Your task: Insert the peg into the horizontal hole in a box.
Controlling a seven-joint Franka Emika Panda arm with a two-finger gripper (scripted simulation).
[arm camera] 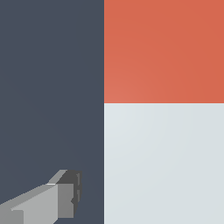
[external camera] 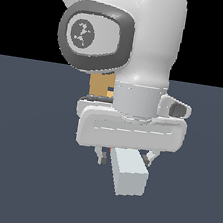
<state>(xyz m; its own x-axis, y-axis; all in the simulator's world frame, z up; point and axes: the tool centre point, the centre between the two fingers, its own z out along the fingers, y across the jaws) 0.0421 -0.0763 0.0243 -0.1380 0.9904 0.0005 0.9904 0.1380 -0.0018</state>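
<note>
The peg [external camera: 128,173] lies on the floor directly under the gripper [external camera: 125,157], its pale end toward the camera and its long axis running away toward the box [external camera: 101,86] beyond the hand. The fingers [external camera: 102,155] stand open, straddling the bar near its red end [arm camera: 164,50], gripping nothing yet.

We're in a sim scene, no real room: flat untextured slate-blue counter [external camera: 23,171], pure black backdrop w/ hard horizon, smooth rendered white robot arm [external camera: 148,48].
</note>
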